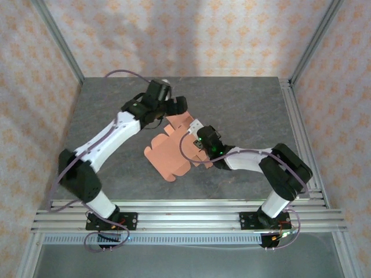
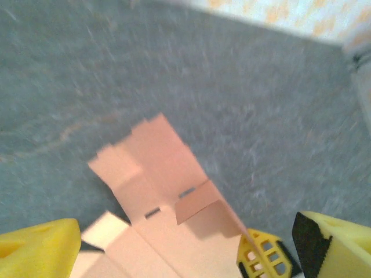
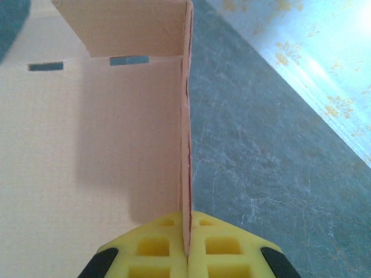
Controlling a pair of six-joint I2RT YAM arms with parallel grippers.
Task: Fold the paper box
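Lying on the table (image 1: 243, 110), long axis running away from me, the paper box (image 1: 174, 152) has its side flap (image 3: 186, 145) pinched upright in my closed right gripper (image 3: 186, 246), and my left gripper (image 2: 182, 249) hangs wide open, empty, over its far end.

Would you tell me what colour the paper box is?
The paper box is salmon-orange; the right wrist view shows it best.

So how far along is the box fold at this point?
Early. Done: one side wall of the paper box stands upright, with an end tab raised beside it. In hand: the right gripper is shut on that wall; the left gripper hangs open over the box. Left: the rest lies flat on the table.
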